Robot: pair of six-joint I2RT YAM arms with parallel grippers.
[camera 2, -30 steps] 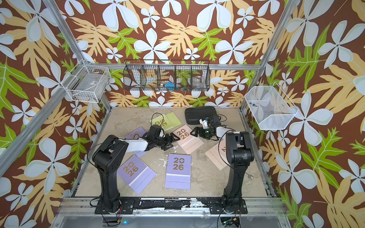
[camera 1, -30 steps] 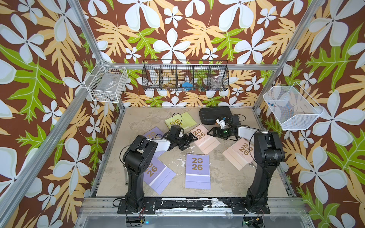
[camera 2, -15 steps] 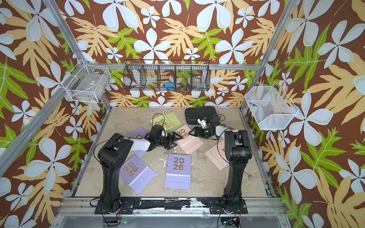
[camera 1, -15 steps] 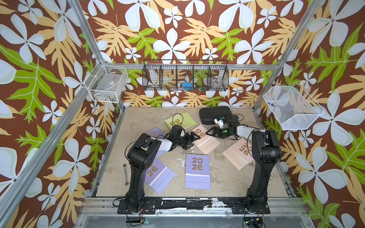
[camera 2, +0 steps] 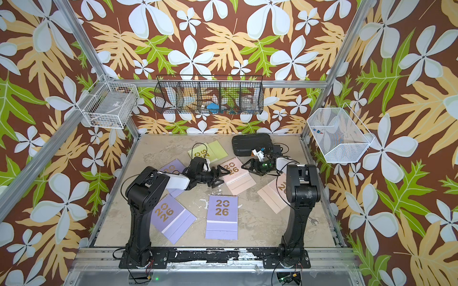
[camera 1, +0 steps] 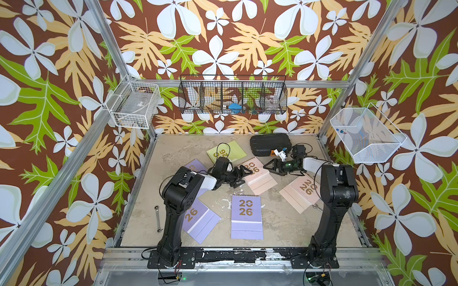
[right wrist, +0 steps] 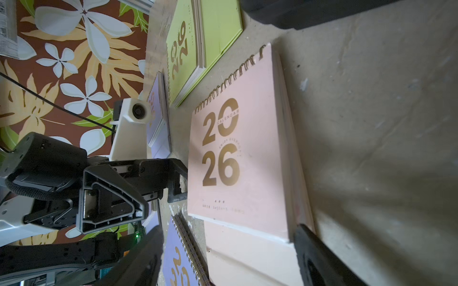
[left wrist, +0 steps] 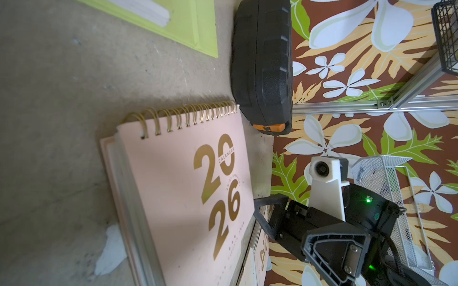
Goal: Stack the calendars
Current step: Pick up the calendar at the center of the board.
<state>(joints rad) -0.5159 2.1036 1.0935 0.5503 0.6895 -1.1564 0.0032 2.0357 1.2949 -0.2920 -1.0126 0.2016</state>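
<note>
Several calendars lie flat and apart on the table. A pale pink calendar (camera 1: 257,175) (camera 2: 238,177) is in the middle, between both grippers. My left gripper (camera 1: 243,173) (camera 2: 219,177) is open at its left edge; its fingertips (right wrist: 179,183) stand close to that edge. My right gripper (camera 1: 269,168) (right wrist: 230,262) is open at the right edge, with the calendar's lower flap between its fingers (right wrist: 319,260). Around it lie a lime green calendar (camera 1: 226,152), another pink calendar (camera 1: 301,193) and two lilac calendars (camera 1: 246,216) (camera 1: 200,220). A third lilac calendar (camera 1: 195,167) lies partly under the left arm.
A black ribbed case (camera 1: 270,144) (left wrist: 262,62) with an orange latch lies at the back, just behind the right gripper. One wrench (camera 1: 157,218) lies near the left edge, another (camera 1: 317,206) by the right arm's base. Wire baskets (camera 1: 233,95) hang on the walls.
My left gripper has moved right, up to the middle pink calendar's left edge. The right gripper has stayed at the opposite edge, its jaws slightly narrower. The middle pink calendar and the middle lilac one have moved slightly toward the front.
</note>
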